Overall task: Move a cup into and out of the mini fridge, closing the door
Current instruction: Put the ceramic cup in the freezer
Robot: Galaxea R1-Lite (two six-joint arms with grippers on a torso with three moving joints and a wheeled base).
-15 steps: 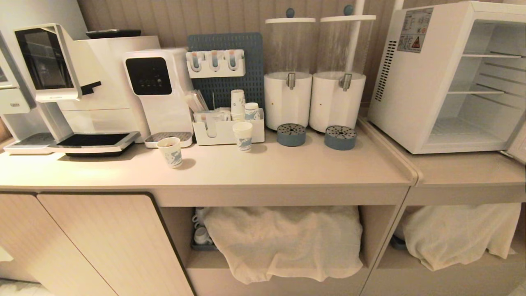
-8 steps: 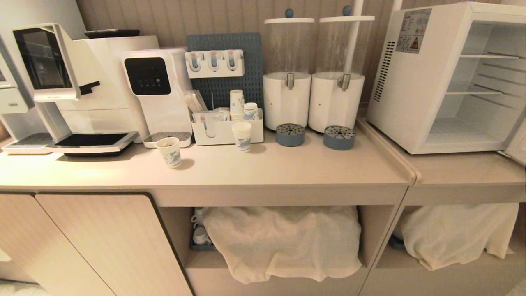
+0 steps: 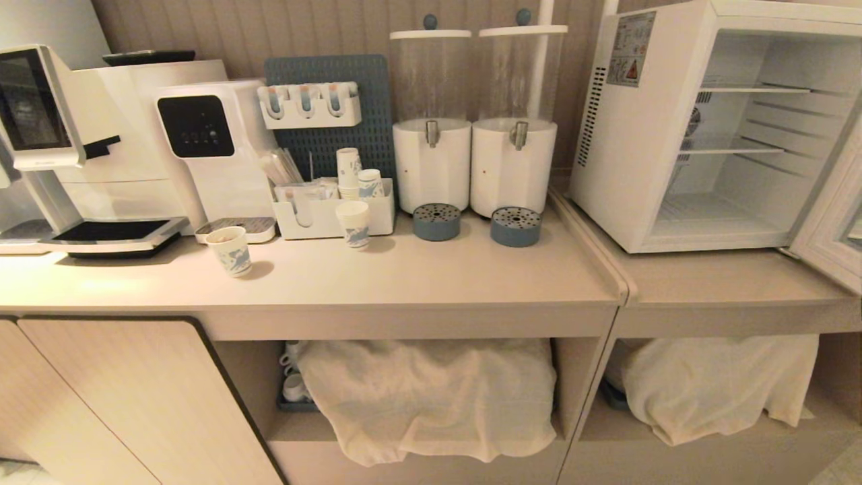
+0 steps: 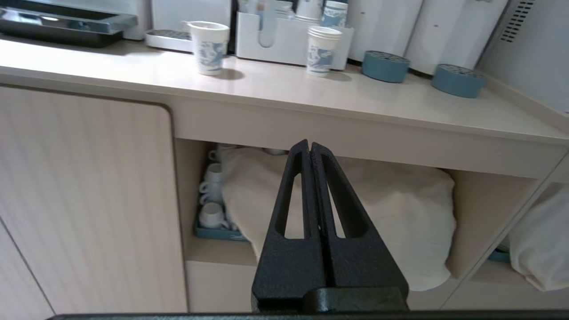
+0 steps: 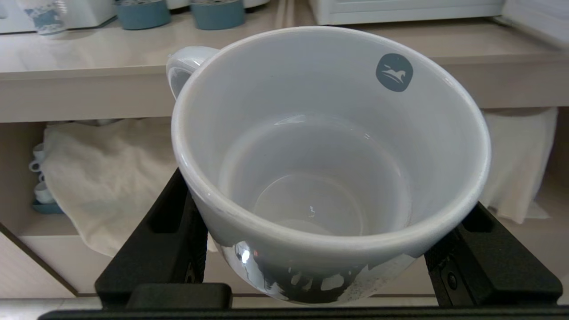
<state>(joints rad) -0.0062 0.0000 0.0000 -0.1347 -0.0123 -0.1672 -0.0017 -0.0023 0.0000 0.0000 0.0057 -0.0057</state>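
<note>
Nearby: paper cups (image 3: 229, 250), dispensers (image 3: 431, 165) | mini fridge (image 3: 673, 135) door (image 3: 832, 229) open

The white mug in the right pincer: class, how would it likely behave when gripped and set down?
The mug looks glazed and glossy, so probably slippery against the right pincer. It seems rigid ceramic, likely breakable if dropped. Its squat, wide shape should resist tipping.

Office-style drinks station: coffee machine (image 3: 74, 155), drink dispensers (image 3: 471, 121), paper cups (image 3: 229, 250), mini fridge (image 3: 646, 135).
</note>
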